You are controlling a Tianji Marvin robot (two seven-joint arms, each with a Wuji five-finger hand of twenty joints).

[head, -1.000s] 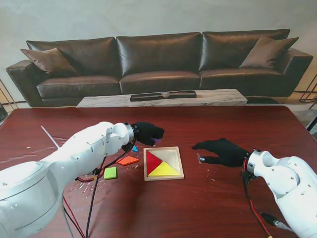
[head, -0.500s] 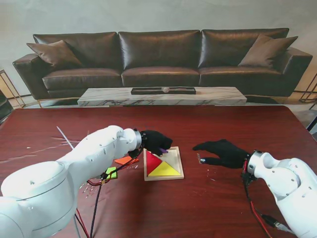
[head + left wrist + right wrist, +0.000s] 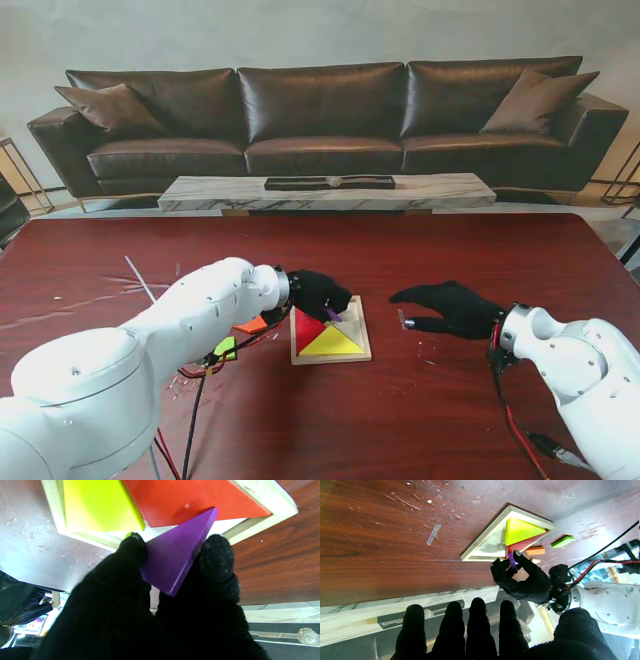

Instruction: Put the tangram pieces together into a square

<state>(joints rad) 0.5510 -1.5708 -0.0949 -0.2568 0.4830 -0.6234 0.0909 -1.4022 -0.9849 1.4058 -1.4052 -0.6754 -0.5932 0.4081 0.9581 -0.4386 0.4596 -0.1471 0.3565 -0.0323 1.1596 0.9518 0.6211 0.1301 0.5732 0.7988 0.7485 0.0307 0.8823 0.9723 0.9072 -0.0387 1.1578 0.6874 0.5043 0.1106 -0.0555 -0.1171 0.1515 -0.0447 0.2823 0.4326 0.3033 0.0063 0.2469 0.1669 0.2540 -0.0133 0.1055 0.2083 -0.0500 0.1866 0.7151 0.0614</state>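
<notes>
From the stand I see my left hand (image 3: 318, 293) pinching the purple triangle (image 3: 331, 314) over the middle of the wooden tray (image 3: 361, 345), my right hand (image 3: 452, 308) spread open and holding nothing well to the right; the left wrist view shows its point (image 3: 211, 512) aimed at the bare tray floor beside the red triangle (image 3: 190, 500) and yellow triangle (image 3: 97, 503); the right wrist view shows open room there.

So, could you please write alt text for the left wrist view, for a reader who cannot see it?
Two black-gloved fingers of the left hand pinch a purple triangle, its tip over the wooden tray. Inside the tray lie a red triangle and a yellow triangle, on a dark red wooden table.
</notes>
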